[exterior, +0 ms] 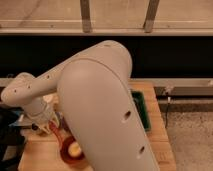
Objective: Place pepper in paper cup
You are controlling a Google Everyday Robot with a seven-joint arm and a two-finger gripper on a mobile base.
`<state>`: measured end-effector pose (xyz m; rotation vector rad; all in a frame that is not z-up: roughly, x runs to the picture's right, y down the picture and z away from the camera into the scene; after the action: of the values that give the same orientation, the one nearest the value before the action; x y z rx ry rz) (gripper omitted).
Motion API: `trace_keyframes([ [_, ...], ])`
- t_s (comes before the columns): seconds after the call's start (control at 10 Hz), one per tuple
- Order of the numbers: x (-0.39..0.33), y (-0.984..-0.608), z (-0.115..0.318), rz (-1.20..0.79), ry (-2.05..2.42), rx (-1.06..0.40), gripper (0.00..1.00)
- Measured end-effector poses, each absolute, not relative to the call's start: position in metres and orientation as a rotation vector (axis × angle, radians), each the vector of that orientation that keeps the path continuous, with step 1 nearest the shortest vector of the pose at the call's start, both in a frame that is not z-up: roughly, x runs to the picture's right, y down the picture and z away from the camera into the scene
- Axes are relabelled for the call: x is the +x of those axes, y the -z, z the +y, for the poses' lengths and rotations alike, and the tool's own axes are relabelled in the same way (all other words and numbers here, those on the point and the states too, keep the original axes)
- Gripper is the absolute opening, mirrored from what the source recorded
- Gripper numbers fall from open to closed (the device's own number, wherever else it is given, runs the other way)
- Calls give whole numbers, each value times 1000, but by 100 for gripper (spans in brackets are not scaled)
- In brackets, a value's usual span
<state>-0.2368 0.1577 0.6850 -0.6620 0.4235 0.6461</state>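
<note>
wooden table [161, 144] | green tray [143, 111] (right), red bowl [65, 151] | gripper fingers [47, 125] above left

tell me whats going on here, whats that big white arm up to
The robot's arm fills most of the view, reaching down over the left of a wooden table. Its end effector sits low on the left, shut on what looks like the orange-red pepper, which hangs just left of a red bowl. A green tray shows at the right, mostly hidden by the arm. No paper cup is visible, so the pepper is not yet placed.
</note>
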Motion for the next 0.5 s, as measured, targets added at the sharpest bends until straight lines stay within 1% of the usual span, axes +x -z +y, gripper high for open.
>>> trace_keyframes([
  [0.3, -210, -674, 98, 370, -729, -587, 0],
  [0.5, -194, -674, 47, 316, -778, -536, 0],
])
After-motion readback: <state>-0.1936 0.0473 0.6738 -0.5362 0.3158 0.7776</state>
